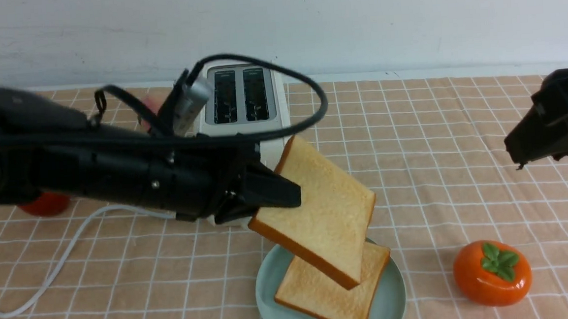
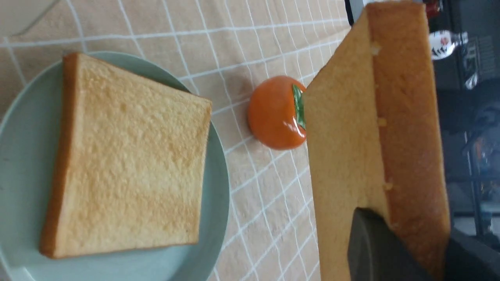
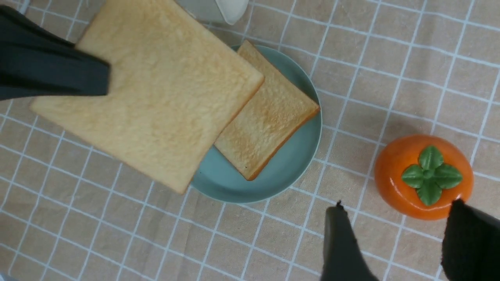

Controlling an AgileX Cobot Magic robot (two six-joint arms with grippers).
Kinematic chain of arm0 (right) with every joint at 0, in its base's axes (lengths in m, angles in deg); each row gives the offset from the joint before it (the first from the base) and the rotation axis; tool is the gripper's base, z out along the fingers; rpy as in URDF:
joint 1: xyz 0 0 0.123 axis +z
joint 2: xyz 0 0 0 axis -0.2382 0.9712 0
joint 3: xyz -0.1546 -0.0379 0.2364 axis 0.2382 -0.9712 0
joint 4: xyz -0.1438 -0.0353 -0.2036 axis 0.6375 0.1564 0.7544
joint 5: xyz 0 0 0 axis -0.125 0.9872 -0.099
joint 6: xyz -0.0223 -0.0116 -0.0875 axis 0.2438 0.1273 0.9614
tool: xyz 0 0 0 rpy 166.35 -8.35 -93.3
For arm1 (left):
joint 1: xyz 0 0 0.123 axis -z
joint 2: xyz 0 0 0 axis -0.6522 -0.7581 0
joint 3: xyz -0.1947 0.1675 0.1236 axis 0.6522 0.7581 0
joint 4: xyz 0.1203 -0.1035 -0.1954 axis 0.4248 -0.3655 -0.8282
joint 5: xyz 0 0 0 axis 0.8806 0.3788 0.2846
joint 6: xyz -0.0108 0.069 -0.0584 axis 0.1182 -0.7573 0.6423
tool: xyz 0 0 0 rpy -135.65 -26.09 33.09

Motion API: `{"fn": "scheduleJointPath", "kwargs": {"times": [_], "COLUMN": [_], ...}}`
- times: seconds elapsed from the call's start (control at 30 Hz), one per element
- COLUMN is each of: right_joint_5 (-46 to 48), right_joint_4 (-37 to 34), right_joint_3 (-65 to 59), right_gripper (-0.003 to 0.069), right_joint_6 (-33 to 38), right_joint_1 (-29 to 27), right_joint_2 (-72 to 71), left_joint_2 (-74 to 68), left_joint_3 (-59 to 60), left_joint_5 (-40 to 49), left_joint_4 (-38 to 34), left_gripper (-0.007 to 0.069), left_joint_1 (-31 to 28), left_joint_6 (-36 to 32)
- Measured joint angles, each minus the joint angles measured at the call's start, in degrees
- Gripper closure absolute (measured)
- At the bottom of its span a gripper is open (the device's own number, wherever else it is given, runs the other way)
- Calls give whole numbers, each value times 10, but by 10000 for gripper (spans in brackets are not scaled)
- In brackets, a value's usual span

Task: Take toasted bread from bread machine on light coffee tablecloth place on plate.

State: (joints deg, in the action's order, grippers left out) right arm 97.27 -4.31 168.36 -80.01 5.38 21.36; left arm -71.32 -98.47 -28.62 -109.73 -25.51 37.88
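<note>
One plated slice (image 1: 322, 295), one held slice (image 1: 326, 211), one plate (image 1: 271, 288), one toaster (image 1: 239, 95)

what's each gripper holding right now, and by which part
The left gripper pinches a slice of toast by one edge, in the air above the plate. The right gripper is open and holds nothing.

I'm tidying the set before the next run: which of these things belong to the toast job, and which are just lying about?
Part of the job: cream-white two-slot toaster; golden square toast slice pinched by the left gripper; second toast slice on the round mint-green plate; peach grid-lined tablecloth.
Lying about: glossy orange persimmon figure with green leaves; red object, partly hidden.
</note>
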Motion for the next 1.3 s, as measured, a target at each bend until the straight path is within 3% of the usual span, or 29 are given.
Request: {"fn": "scheduleJointPath", "kwargs": {"times": [0.17, 0.43, 0.53, 0.73, 0.83, 0.93, 1.03, 1.07, 1.3], "right_joint_5": [0, 2, 2, 2, 2, 2, 2, 2, 2], "right_joint_4": [0, 1, 1, 1, 1, 1, 1, 1, 6], "right_joint_3": [0, 0, 0, 0, 0, 0, 0, 0, 0], "right_gripper": [300, 300, 300, 300, 300, 300, 300, 300, 300], "right_joint_6": [0, 0, 0, 0, 0, 0, 0, 0, -4], "right_joint_1": [0, 0, 0, 0, 0, 0, 0, 0, 0], "right_joint_2": [0, 0, 0, 0, 0, 0, 0, 0, 0], "left_joint_2": [-42, -92, -94, -94, -94, -86, -72, -58, 33], "left_joint_3": [25, 26, 28, 28, 28, 27, 19, 8, -62], "left_joint_5": [-71, -186, -223, -229, -213, -192, -167, -147, -21], "left_joint_4": [-64, -64, -59, 31, 140, 267, 369, 457, 799], "left_gripper": [547, 509, 431, 128, -6, -37, -39, -31, 78], "left_joint_1": [34, 104, 108, 108, 108, 108, 108, 108, 108], "left_joint_6": [-71, -101, -99, -51, 20, 112, 216, 298, 607]}}
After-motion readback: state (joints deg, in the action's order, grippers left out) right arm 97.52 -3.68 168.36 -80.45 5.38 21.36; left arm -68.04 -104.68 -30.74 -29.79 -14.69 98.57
